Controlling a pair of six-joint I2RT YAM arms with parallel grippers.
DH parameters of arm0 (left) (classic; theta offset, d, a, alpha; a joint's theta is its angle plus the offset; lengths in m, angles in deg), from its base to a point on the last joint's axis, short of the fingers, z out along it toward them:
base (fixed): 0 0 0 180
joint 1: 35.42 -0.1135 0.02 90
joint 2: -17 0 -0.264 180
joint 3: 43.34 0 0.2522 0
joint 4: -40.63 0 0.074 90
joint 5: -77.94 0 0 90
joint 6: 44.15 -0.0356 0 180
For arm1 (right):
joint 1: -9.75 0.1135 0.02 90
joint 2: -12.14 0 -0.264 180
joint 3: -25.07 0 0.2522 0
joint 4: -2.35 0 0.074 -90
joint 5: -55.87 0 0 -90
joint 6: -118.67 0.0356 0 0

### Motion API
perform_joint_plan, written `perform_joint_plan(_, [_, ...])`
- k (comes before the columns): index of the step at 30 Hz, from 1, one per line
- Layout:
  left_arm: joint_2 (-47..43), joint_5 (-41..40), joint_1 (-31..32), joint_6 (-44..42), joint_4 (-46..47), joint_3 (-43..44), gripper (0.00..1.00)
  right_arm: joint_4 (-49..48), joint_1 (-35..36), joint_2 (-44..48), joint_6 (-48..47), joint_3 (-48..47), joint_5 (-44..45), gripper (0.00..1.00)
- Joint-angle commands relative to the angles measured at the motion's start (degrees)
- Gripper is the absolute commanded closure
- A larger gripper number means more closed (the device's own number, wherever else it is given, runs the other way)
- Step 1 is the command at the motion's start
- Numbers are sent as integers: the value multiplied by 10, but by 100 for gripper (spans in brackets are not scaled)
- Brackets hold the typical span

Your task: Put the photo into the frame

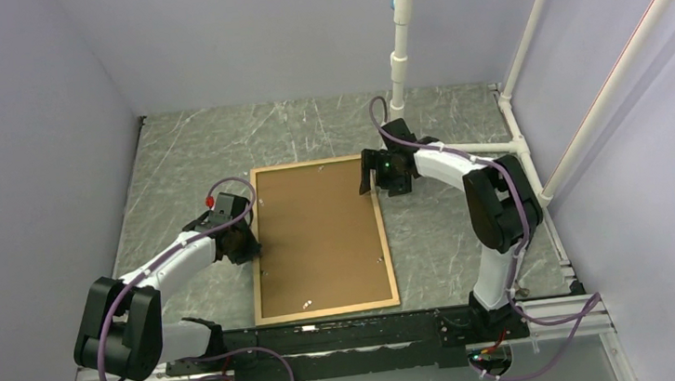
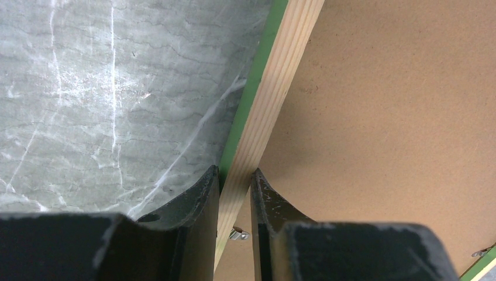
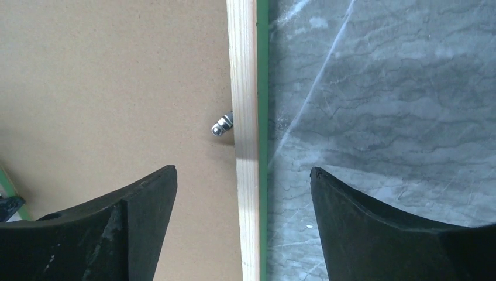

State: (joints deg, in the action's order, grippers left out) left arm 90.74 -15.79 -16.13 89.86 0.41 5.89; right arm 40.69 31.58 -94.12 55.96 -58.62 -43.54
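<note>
Clamps left hand [image 2: 235, 175] on frame [image 1: 327, 312] left rail; holds right hand [image 3: 243, 175] wide astride right rail. Backing board [image 1: 319, 234] seated, photo unseen: probably nearly done.

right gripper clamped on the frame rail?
No. In the right wrist view the right gripper is open, its jaws standing well clear of the frame rail on either side.

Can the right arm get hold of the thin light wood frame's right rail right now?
Probably yes: the right gripper is open astride the right rail of the thin light wood frame, with nothing else between its jaws.
</note>
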Motion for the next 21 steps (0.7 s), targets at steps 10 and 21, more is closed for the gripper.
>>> perform_joint_plan(10, [43, 1, 5, 4, 11, -18, 94, 25, 0, -109, 28, -112, 40, 32])
perform_joint_plan(21, [40, -3, 5, 4, 3, -14, 94, 50, 9, -96, 13, -71, 46, 62])
